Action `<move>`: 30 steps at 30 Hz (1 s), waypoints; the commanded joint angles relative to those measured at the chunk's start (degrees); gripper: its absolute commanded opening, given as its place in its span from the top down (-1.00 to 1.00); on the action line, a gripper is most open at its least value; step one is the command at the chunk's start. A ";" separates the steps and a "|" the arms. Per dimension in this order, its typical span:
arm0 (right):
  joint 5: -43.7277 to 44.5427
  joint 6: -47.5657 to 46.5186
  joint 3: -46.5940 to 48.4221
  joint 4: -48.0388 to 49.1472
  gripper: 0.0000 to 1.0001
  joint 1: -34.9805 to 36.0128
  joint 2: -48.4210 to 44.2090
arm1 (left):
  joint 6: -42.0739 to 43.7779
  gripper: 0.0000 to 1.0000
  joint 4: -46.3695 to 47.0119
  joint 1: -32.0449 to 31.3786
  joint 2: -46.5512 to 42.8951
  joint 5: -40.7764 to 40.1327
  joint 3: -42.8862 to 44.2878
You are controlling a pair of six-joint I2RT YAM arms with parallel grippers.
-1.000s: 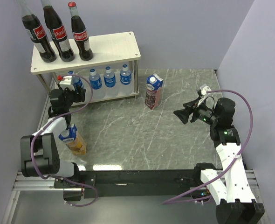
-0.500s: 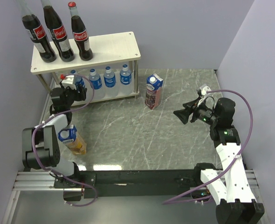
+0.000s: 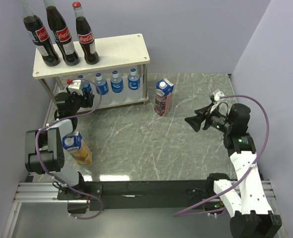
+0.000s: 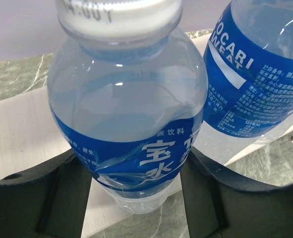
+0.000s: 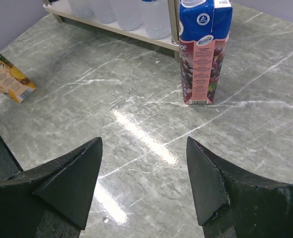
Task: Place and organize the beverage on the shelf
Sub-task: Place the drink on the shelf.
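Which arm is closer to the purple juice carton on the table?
Right. The open right gripper faces the purple carton from nearby; the left gripper holds a water bottle at the shelf, farther off.

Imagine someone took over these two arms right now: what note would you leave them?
Left gripper: closed on a water bottle at the left end of the shelf's lower tier.
Right gripper: open, empty, above the table.
Done: three cola bottles on the top tier, three water bottles on the lower.
To do: release this bottle; shelve the purple carton beside the shelf and the yellow carton by the left arm.
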 commanded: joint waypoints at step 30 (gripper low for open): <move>-0.74 -0.36 0.74 2.03 -0.50 -0.53 0.71 | -1.06 0.44 15.02 0.10 3.25 3.18 5.51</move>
